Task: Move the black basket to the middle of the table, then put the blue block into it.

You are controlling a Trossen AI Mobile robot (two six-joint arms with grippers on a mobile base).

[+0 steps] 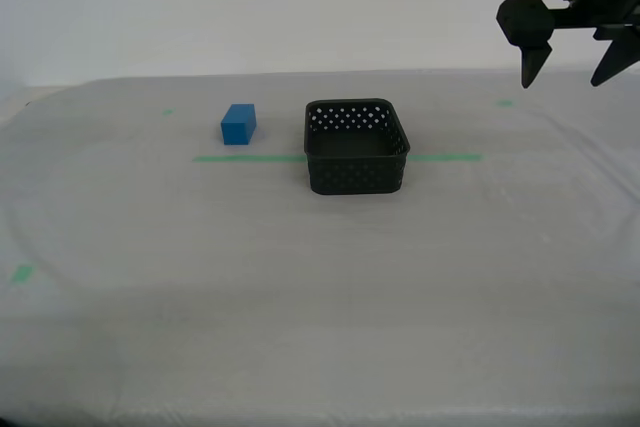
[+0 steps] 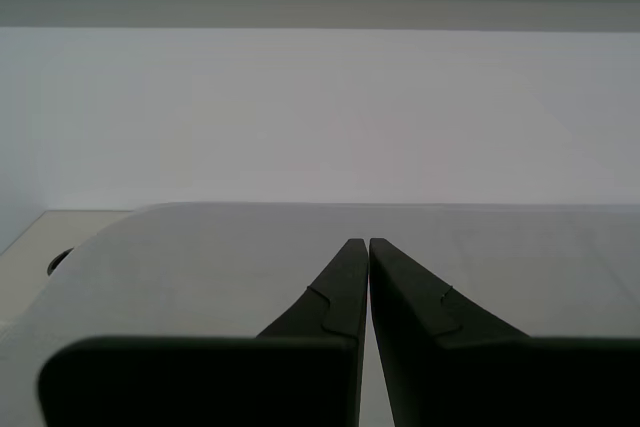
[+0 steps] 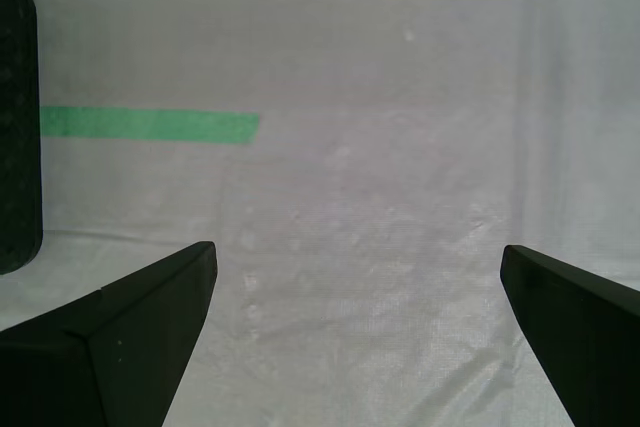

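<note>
The black basket [image 1: 357,146] sits upright on the surface [image 1: 320,287], close to the middle, right on top of the long green tape line [image 1: 245,158]. Its open side faces up. It looks square, so no side looks longer than another. One flat wall faces the camera.

The blue block [image 1: 238,124] lies on the cloth just past the tape line, near the basket but not touching it, toward the exterior view's left. Its long side runs away from the camera, and a small end face looks at us.

My first hand [image 1: 570,72] hangs high in the air at the exterior view's upper right. Its fingers are spread wide and hold nothing. In its own view I see the end of the tape and an edge of the basket.

My second hand [image 2: 368,247] has its two fingers pressed together with nothing between them.

The surface is covered in whitish-grey cloth with small green tape bits [image 1: 21,273]. A plain pale wall [image 1: 320,17] stands behind it.
</note>
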